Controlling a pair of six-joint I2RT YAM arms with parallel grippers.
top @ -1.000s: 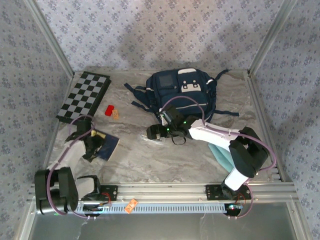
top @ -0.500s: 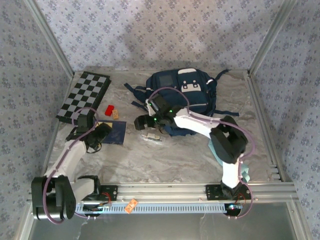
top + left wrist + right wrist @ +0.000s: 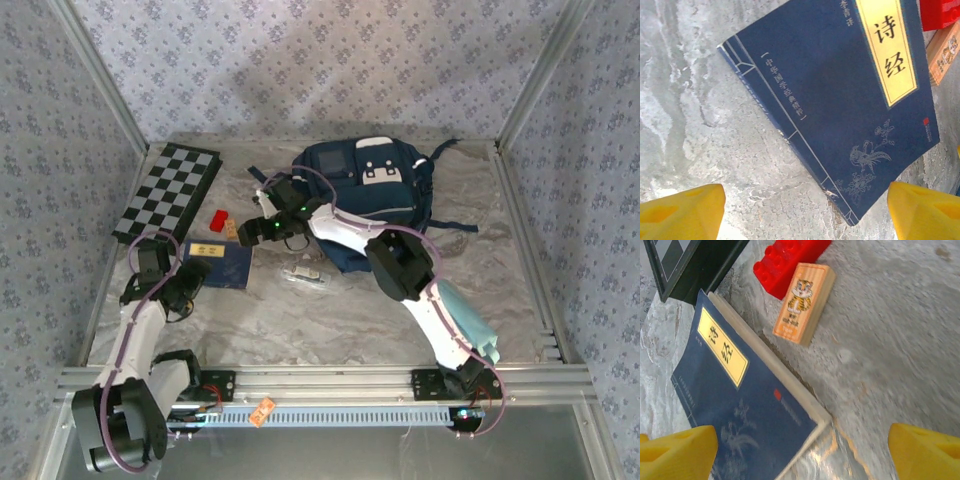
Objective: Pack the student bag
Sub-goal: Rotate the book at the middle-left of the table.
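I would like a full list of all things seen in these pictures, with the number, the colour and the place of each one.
table: one, grey marble
backpack: one, navy with white patches, far middle
chessboard: one, black and white, far left
book: one, dark blue with a yellow label, flat, nearer than the chessboard
brick: one, red, between chessboard and backpack
wooden block: one, pale, tiger picture, beside the brick
packet: one, clear, right of the book
cloth: one, teal, near right
tag: one, orange, front rail
left gripper: yellow fingertips, open, at the book
right gripper: yellow fingertips, open, above the book
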